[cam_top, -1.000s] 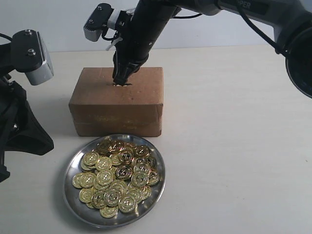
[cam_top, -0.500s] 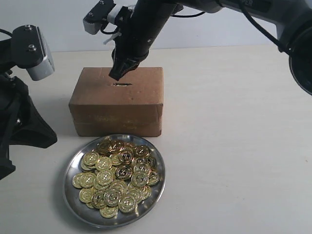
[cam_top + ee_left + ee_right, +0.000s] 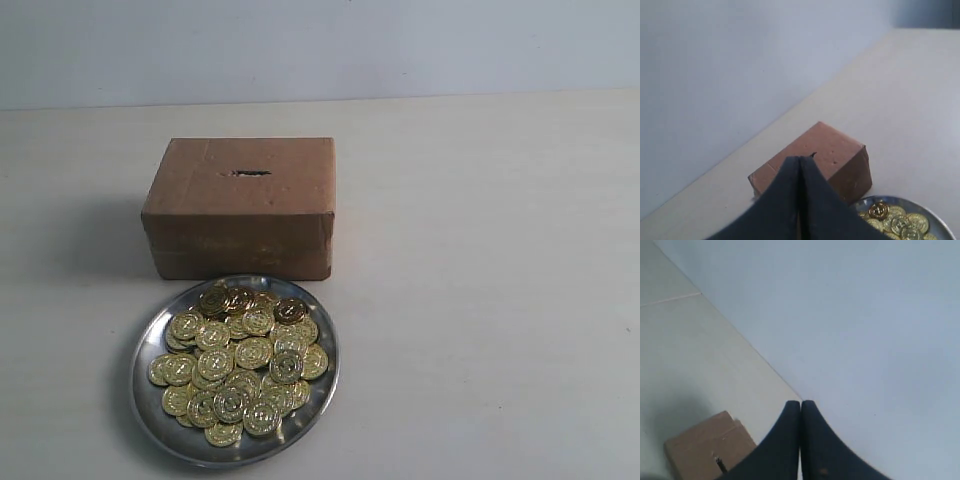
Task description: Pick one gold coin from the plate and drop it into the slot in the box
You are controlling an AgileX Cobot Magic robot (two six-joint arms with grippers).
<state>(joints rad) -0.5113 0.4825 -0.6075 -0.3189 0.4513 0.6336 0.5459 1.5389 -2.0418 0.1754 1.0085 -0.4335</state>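
The brown cardboard box (image 3: 240,205) stands on the table with its dark slot (image 3: 250,173) on the top face. In front of it lies the shiny silver plate (image 3: 325,385), heaped with several gold coins (image 3: 240,365). Neither arm shows in the exterior view. In the left wrist view my left gripper (image 3: 799,159) is shut and empty, high above the box (image 3: 840,155) and the plate (image 3: 935,225). My right gripper (image 3: 800,403) is also shut with nothing in it, raised well off the table with the box (image 3: 700,450) and its slot (image 3: 719,464) far below.
A pale wall (image 3: 320,45) rises behind the table's far edge. The light table surface (image 3: 480,260) stretches to the right of the box and plate.
The right arm lifted off the box slot and left the exterior view. The left arm withdrew from that view as well.
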